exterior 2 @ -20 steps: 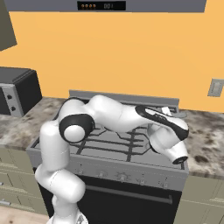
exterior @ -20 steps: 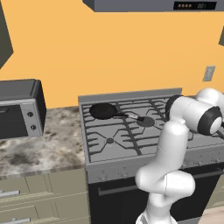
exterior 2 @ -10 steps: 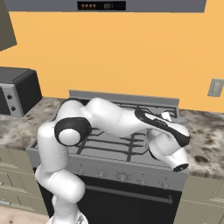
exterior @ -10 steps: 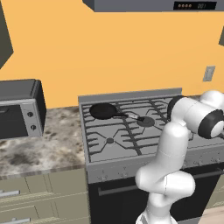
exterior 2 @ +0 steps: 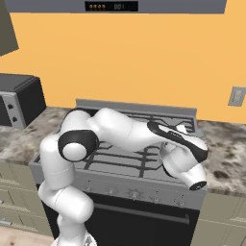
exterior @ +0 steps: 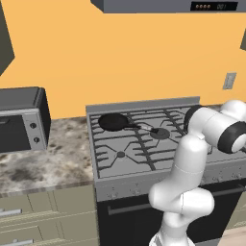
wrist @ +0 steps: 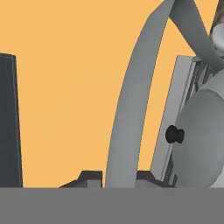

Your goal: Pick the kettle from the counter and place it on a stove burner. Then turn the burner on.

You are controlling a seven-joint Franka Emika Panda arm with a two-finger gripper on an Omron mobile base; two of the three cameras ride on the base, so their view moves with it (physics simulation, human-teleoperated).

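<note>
In the hand view the kettle [wrist: 202, 140] fills the right side, silver-grey and rounded, with a dark knob [wrist: 174, 134] on its lid. Its thin grey handle [wrist: 133, 109] arcs up from the bottom middle, passing between my two dark fingertips. My gripper [wrist: 118, 180] is shut on that handle. The hand is rolled, so the stove edge stands upright behind the kettle. In the right base view my wrist [exterior 2: 182, 158] bends over the right side of the stove [exterior 2: 120, 166] and hides the kettle. A stove burner [exterior: 161, 133] lies under the grate bars.
A black frying pan [exterior: 113, 122] sits on the back left burner. A microwave [exterior: 19, 120] stands on the speckled counter [exterior: 53, 163] left of the stove. More counter [exterior 2: 226, 158] runs to the stove's right. An orange wall stands behind, with a hood above.
The forearm and wrist have sunk slightly toward the stove's front right. The gripper stays shut on the kettle handle.
</note>
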